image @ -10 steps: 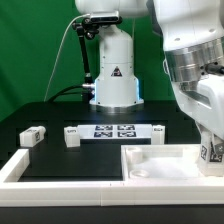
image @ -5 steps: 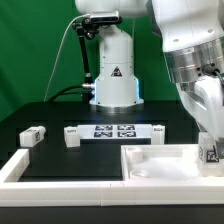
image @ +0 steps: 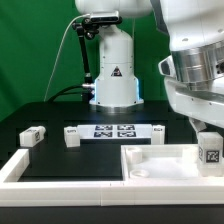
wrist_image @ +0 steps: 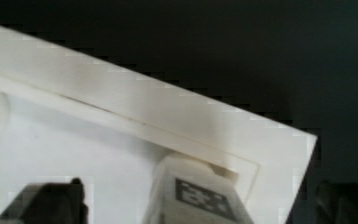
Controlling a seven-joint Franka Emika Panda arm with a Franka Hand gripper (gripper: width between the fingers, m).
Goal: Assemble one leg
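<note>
A leg (image: pixel 209 152), a small white block with a black-and-white tag, stands upright at the near corner of the large flat white rimmed piece (image: pixel 150 172), on the exterior view's right. My gripper (image: pixel 207 127) hangs just above it. In the wrist view the leg (wrist_image: pixel 202 190) sits between the two dark fingertips (wrist_image: pixel 51 202), with a gap on each side, so my gripper (wrist_image: pixel 197 208) is open and not touching it. The rimmed piece's corner (wrist_image: pixel 247 140) shows around the leg. Three more legs lie on the black table: one (image: pixel 32 135), a second (image: pixel 72 136) and a third (image: pixel 158 131).
The marker board (image: pixel 115 129) lies flat at the middle of the table, in front of the robot's base (image: pixel 113 70). A white rail (image: pixel 20 168) runs along the table's front on the exterior view's left. A green backdrop stands behind.
The gripper has opened and moved a little sideways, so more of the leg and its tag shows below the gripper. The leg has stayed at the same corner.
</note>
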